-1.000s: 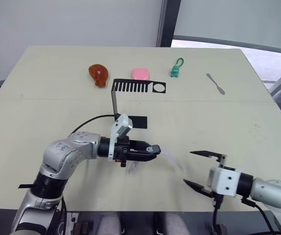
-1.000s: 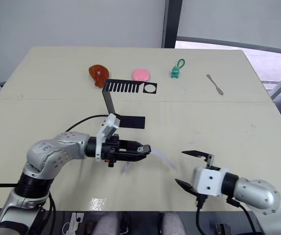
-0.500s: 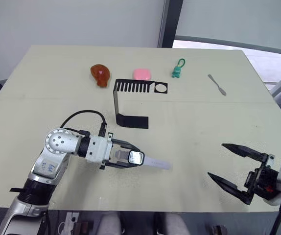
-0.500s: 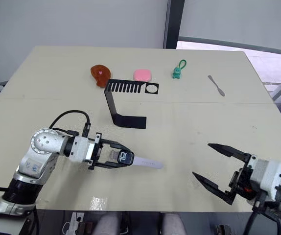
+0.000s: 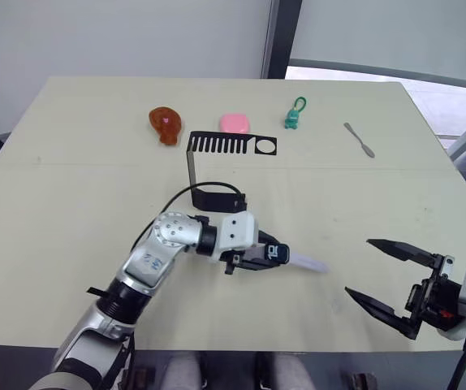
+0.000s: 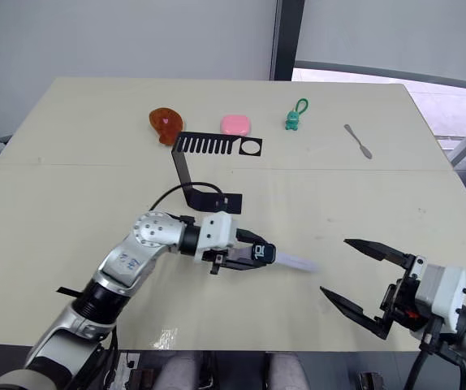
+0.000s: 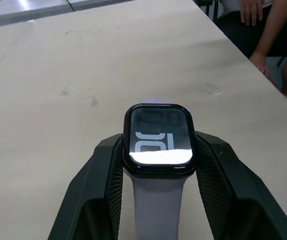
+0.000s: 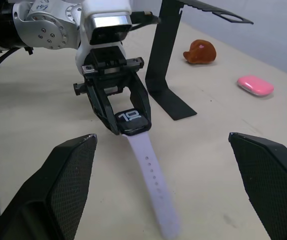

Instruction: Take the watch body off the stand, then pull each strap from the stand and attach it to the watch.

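My left gripper [image 5: 272, 253] is shut on the watch body [image 5: 276, 253], a small black square case with a lit screen, held low over the table's middle. A pale lavender strap [image 5: 308, 264] with small holes sticks out from the watch body [image 8: 132, 120] toward my right gripper [image 5: 359, 266], which hangs open and empty near the front right. In the left wrist view a second strap [image 7: 157, 200] runs back from the watch body [image 7: 159, 135] between the fingers [image 7: 103, 175]. The black stand [image 5: 194, 166] rises behind the left arm, its comb-slotted top bar [image 5: 231, 145] bare.
Along the table's far side lie a brown lump [image 5: 166, 124], a pink oval object [image 5: 235, 123], a green keychain figure [image 5: 293, 116] and a grey spatula [image 5: 357, 139]. A seated person [image 7: 263, 30] is beyond the table's edge in the left wrist view.
The left gripper has carried the watch to the right, toward the table's middle. The right gripper drew back to the front right a second ago and has stayed open there.
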### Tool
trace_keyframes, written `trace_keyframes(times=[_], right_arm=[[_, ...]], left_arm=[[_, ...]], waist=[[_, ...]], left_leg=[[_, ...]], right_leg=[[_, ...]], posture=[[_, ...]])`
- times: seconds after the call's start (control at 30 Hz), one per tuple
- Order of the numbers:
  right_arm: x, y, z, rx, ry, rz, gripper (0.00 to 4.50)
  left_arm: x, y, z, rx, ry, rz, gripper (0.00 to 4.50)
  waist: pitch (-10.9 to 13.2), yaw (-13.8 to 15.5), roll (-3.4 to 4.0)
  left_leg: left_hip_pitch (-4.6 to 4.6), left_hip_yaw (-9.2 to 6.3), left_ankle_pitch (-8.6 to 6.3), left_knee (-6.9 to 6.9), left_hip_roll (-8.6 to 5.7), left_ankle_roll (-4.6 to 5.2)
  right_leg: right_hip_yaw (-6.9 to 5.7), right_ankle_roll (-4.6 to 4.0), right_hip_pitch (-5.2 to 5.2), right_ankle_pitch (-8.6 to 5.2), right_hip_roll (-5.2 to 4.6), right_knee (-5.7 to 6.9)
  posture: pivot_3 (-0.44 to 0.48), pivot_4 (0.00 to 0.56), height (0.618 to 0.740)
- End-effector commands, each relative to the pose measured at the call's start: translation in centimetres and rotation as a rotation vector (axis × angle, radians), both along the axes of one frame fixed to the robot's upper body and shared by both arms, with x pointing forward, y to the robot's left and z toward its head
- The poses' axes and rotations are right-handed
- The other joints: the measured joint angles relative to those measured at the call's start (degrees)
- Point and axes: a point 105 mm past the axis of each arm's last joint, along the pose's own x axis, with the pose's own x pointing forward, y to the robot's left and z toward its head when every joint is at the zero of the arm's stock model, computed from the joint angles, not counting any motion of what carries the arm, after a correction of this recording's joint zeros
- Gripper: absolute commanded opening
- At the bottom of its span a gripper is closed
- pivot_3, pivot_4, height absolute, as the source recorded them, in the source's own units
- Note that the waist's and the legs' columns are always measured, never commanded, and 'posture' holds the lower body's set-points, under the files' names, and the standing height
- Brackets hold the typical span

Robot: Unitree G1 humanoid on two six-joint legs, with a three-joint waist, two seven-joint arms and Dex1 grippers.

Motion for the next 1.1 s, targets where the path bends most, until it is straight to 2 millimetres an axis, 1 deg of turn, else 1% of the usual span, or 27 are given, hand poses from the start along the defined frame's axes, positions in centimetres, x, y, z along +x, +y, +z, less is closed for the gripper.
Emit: trace_keyframes(times=[0.03,0.13,0.23,0.33,0.43,0.5,0.53,0.6,0.63,0.7,0.73,0.77,0.87,0.93,1.03,1.1], right_arm=[[-0.5,0.4,-0.3,-0.010,0.023,0.039,4.47],[-0.6,0.3,-0.6,-0.012,0.044,0.045,4.47],[-0.7,0.2,-0.9,-0.013,0.061,0.047,4.47],[-0.8,-0.3,-1.6,-0.012,0.084,0.050,4.47],[-0.8,-0.8,-2.2,-0.014,0.095,0.053,4.47],[-0.6,-1.2,-2.5,-0.022,0.098,0.058,4.50],[-0.5,-1.4,-2.6,-0.032,0.099,0.063,4.50],[-0.1,-2.1,-2.7,-0.051,0.099,0.059,4.50],[0.2,-2.7,-2.6,-0.067,0.095,0.051,4.50],[0.7,-4.0,-2.2,-0.102,0.087,0.031,4.50],[1.0,-4.6,-2.1,-0.117,0.083,0.022,4.50],[1.3,-5.3,-1.9,-0.130,0.076,0.007,4.50],[1.9,-7.3,-1.2,-0.181,0.063,-0.022,4.50],[1.8,-8.5,-0.8,-0.216,0.071,-0.032,4.50],[1.7,-10.1,0.0,-0.250,0.078,-0.059,4.50],[1.6,-11.1,0.5,-0.271,0.083,-0.086,4.50]], left_arm=[[0.2,0.7,-1.6,0.089,0.014,0.039,1.60],[0.5,1.8,-2.2,0.116,0.021,0.102,1.60],[0.5,2.6,-2.4,0.117,0.032,0.138,1.60],[0.3,2.6,-2.2,0.093,0.036,0.142,1.60],[0.0,2.4,-1.6,0.044,0.057,0.133,1.60],[0.2,2.4,-0.7,-0.005,0.042,0.147,2.64],[0.1,2.7,0.0,-0.041,0.019,0.142,3.04],[0.2,4.0,1.5,-0.122,-0.029,0.149,4.07],[-0.1,5.1,2.2,-0.166,-0.039,0.150,4.49],[-0.6,8.1,2.8,-0.197,-0.074,0.163,4.49],[-1.1,9.4,2.8,-0.192,-0.078,0.161,4.49],[-1.1,11.2,2.7,-0.179,-0.093,0.199,4.49],[-1.3,17.5,2.5,-0.128,-0.124,0.367,4.49],[-1.9,21.5,2.2,-0.028,-0.165,0.477,4.49],[-3.1,25.5,2.8,0.048,-0.211,0.592,4.49],[-4.1,27.8,3.2,0.084,-0.224,0.670,4.49]], waist=[[0.0,0.0,0.00],[0.0,0.0,0.00],[0.0,0.1,0.00],[0.0,0.1,0.00],[0.0,0.1,0.00],[0.0,0.1,0.00],[0.0,0.1,0.00],[0.0,-0.1,0.01],[0.0,-0.3,0.02],[0.0,-0.6,0.05],[0.0,-0.9,0.07],[0.0,-1.2,0.08],[0.0,-1.4,0.09],[0.0,-1.4,0.09],[0.0,-1.4,0.10],[0.0,-1.3,0.10]], left_leg=[[0.00,0.00,0.00,0.00,0.00,-0.01],[-0.01,-0.01,0.00,-0.01,0.01,-0.01],[-0.02,-0.06,0.00,-0.01,0.00,-0.01],[-0.01,-0.10,0.00,0.00,-0.01,0.00],[-0.01,-0.16,-0.01,0.00,-0.01,0.02],[0.00,-0.17,-0.01,0.00,-0.01,0.02],[0.00,-0.18,-0.01,0.00,-0.01,0.02],[0.02,-0.23,-0.01,0.00,-0.01,0.02],[0.06,-0.23,-0.02,-0.01,0.00,0.00],[0.12,-0.34,-0.02,-0.04,0.00,-0.05],[0.17,-0.36,-0.02,-0.06,0.00,-0.06],[0.19,-0.39,-0.02,-0.09,0.00,-0.08],[0.23,-0.44,-0.03,-0.11,-0.01,-0.07],[0.24,-0.46,-0.05,-0.12,-0.01,-0.05],[0.24,-0.46,-0.13,-0.17,-0.01,-0.02],[0.23,-0.48,-0.38,-0.17,-0.03,0.28]], right_leg=[[0.01,0.00,-0.02,0.00,0.00,0.02],[0.01,-0.01,-0.02,-0.01,-0.06,0.02],[-0.02,-0.01,0.00,-0.01,-0.13,0.01],[-0.04,-0.02,0.07,-0.01,-0.15,-0.02],[-0.10,-0.02,0.14,-0.01,-0.15,-0.09],[-0.11,-0.02,0.15,-0.01,-0.15,-0.08],[-0.12,-0.02,0.16,-0.01,-0.16,-0.08],[-0.14,-0.02,0.20,-0.01,-0.15,-0.09],[-0.12,-0.02,0.21,-0.01,-0.14,-0.08],[-0.08,-0.04,0.23,-0.02,-0.11,-0.07],[-0.08,-0.05,0.25,-0.03,-0.10,-0.07],[-0.09,-0.07,0.26,-0.04,-0.10,-0.06],[-0.14,-0.09,0.32,-0.05,-0.12,-0.09],[-0.16,-0.09,0.34,-0.05,-0.14,-0.13],[-0.16,-0.10,0.35,-0.05,-0.18,-0.22],[-0.19,-0.10,0.40,-0.05,-0.27,-0.27]], posture=[[0.000,0.150,0.740],[0.000,0.150,0.740],[0.000,0.150,0.740],[0.000,0.150,0.740],[0.000,0.150,0.740],[0.000,0.150,0.740],[0.000,0.150,0.740],[0.000,0.150,0.740],[0.000,0.150,0.740],[0.000,0.150,0.740],[0.000,0.150,0.740],[0.000,0.150,0.740],[0.000,0.150,0.740],[0.000,0.150,0.740],[0.000,0.150,0.740],[0.000,0.150,0.740]])
